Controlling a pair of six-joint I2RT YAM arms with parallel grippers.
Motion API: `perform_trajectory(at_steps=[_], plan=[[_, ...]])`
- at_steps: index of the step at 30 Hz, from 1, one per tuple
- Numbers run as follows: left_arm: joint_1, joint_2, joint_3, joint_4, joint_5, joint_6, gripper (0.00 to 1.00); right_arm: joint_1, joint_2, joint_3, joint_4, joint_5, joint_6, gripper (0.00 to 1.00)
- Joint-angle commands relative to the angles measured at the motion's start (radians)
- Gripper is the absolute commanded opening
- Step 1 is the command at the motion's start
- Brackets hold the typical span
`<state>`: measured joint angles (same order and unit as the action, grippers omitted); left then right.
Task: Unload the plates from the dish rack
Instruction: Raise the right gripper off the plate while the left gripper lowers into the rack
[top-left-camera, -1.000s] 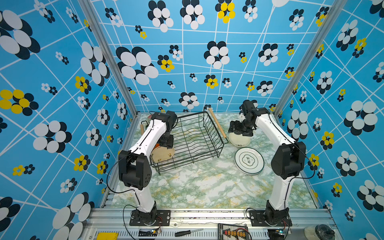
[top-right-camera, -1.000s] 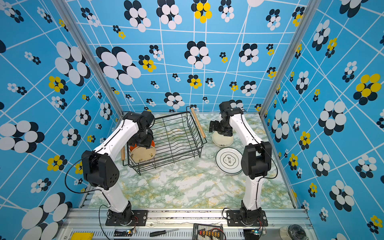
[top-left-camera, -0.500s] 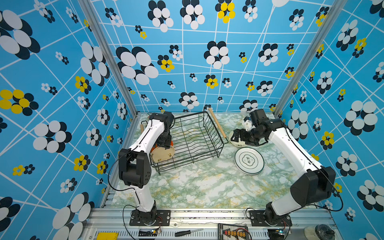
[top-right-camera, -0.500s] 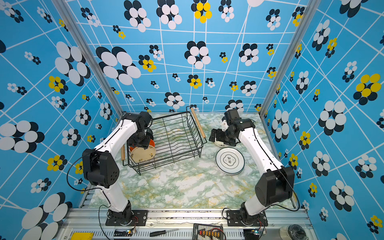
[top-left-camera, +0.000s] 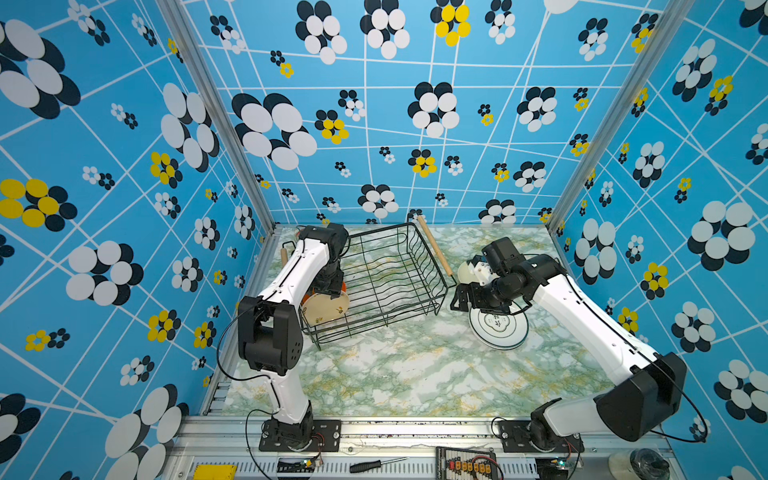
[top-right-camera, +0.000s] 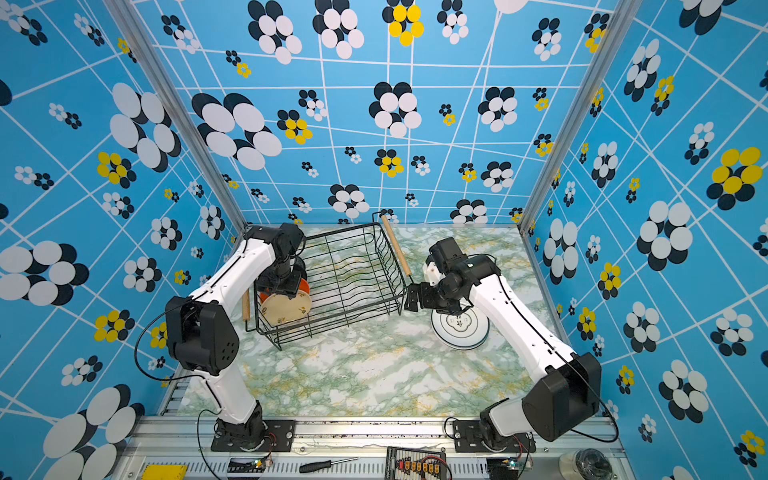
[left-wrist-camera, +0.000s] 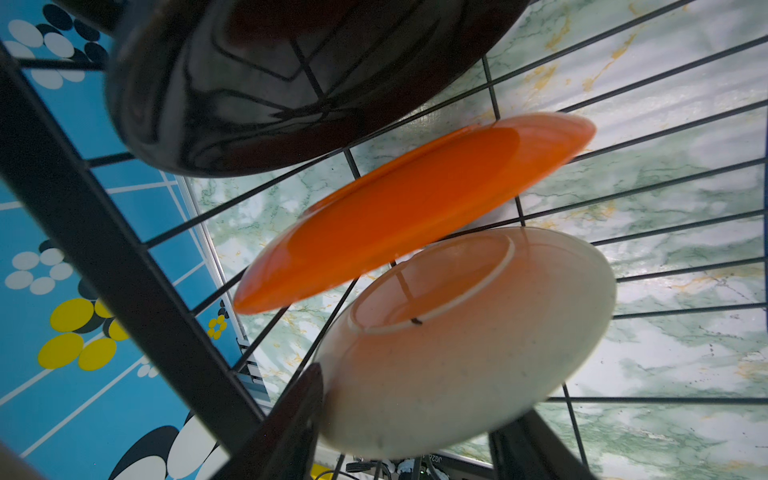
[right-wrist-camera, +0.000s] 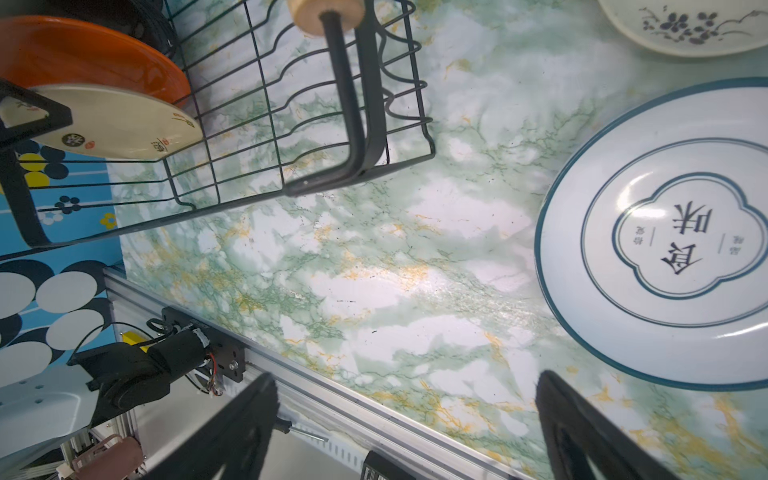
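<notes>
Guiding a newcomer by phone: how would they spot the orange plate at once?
Find the black wire dish rack on the marble table. At its left end three small plates lean in the slots. The orange plate is the middle one, between the black plate and the cream plate, the only bright one.

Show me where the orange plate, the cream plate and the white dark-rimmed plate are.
orange plate (left-wrist-camera: 415, 208), left wrist view, middle of its orange surface
cream plate (left-wrist-camera: 478, 374), left wrist view, its underside, outside the foot ring
white dark-rimmed plate (right-wrist-camera: 681, 232), right wrist view, its central emblem
</notes>
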<state>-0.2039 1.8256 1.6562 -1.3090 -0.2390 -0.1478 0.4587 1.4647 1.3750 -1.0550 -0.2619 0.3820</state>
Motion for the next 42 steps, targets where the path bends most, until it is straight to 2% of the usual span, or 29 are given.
perform_trajectory(at_steps=[1,18,27,37,42], plan=[[0.011,0.018,-0.017,0.013,0.002,0.016,0.63,0.021,0.058,0.024,0.029,0.027,0.024,0.98],[0.018,0.016,-0.023,0.019,0.017,0.019,0.6,0.021,0.365,0.287,0.004,0.171,-0.044,0.97],[0.019,0.021,-0.029,0.02,0.018,0.019,0.58,0.002,0.511,0.501,-0.047,0.175,-0.101,0.97],[0.021,0.023,-0.023,0.022,0.019,0.023,0.56,-0.035,0.692,0.741,-0.091,0.109,-0.13,0.97],[0.023,0.042,-0.018,0.052,0.022,0.022,0.54,-0.035,0.669,0.726,-0.08,0.088,-0.126,0.97]])
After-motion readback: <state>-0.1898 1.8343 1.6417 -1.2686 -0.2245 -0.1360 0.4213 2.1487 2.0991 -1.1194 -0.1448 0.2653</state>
